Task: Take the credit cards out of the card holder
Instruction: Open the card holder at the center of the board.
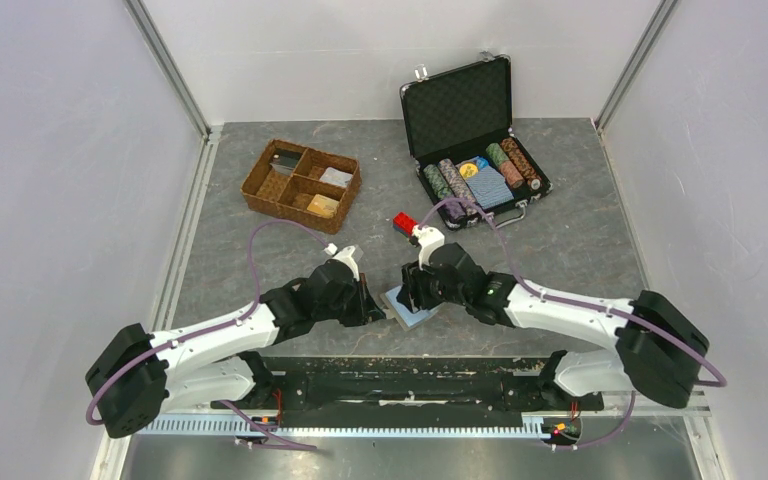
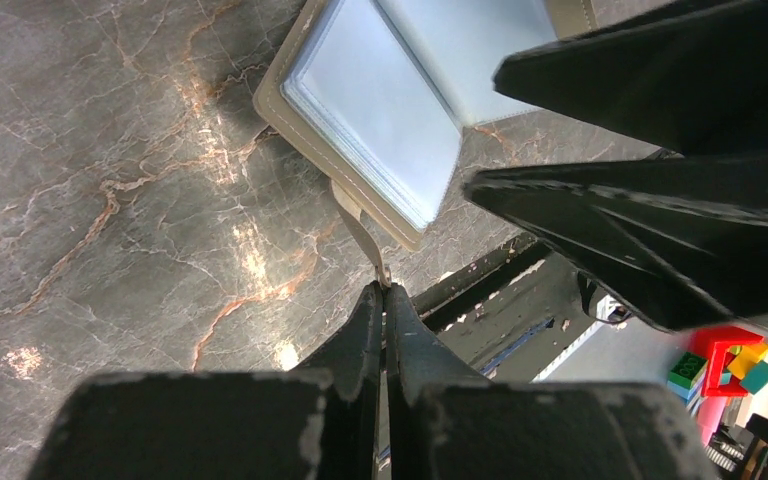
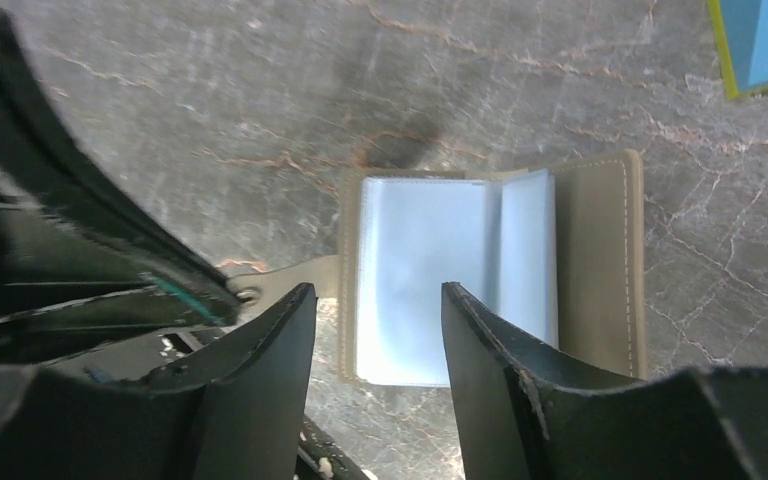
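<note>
The grey-tan card holder [image 1: 407, 306] lies open on the table between my two grippers. Light blue plastic sleeve pages sit inside it, also seen in the left wrist view [image 2: 390, 110]. My left gripper [image 2: 384, 295] is shut on the holder's little side tab [image 2: 360, 230], at the holder's left edge [image 1: 375, 305]. My right gripper [image 3: 375, 290] is open and empty. It hovers over the near edge of the pages [image 1: 412, 290], with one finger on each side of the left page.
A brown wicker tray [image 1: 300, 180] at the back left holds flat items, one orange-gold [image 1: 322, 205]. An open black chip case [image 1: 480, 150] stands at the back right. A red toy block [image 1: 405, 222] lies just beyond the right gripper.
</note>
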